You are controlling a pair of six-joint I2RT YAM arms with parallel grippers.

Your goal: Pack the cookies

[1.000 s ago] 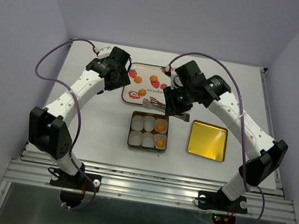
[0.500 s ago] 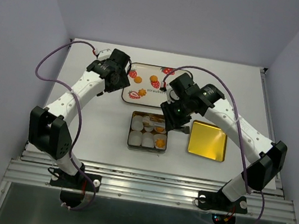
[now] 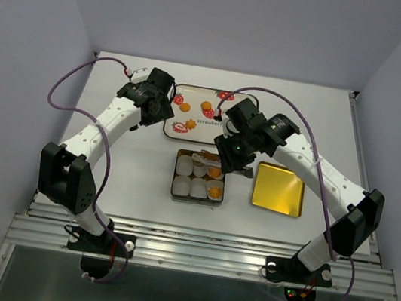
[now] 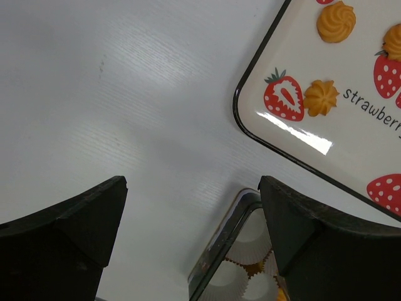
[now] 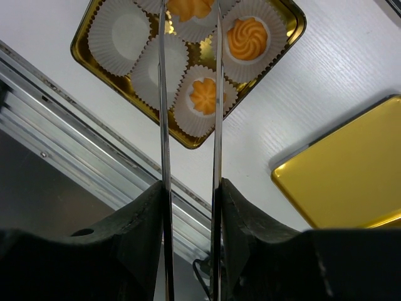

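My right gripper (image 5: 190, 188) is shut on a pair of metal tongs (image 5: 163, 113). The tong tips pinch a cookie (image 5: 188, 7) over a back cup of the gold tin (image 5: 188, 141), which holds several white paper cups. Two cookies (image 5: 246, 37) (image 5: 205, 94) sit in cups on the tin's right side. In the top view the right gripper (image 3: 234, 152) hangs over the tin (image 3: 175, 192). More cookies (image 4: 336, 21) (image 4: 321, 97) lie on the strawberry tray (image 4: 301, 141). My left gripper (image 4: 191, 188) is open and empty above the table, left of the tray (image 3: 169, 132).
The tin's gold lid (image 3: 279, 188) lies flat to the right of the tin. The table's metal front rail (image 5: 75, 113) runs just below the tin. Grey walls enclose the table on three sides.
The right arm has carried the tongs and a cookie from the tray's front edge down over the tin. The left arm has stayed put.
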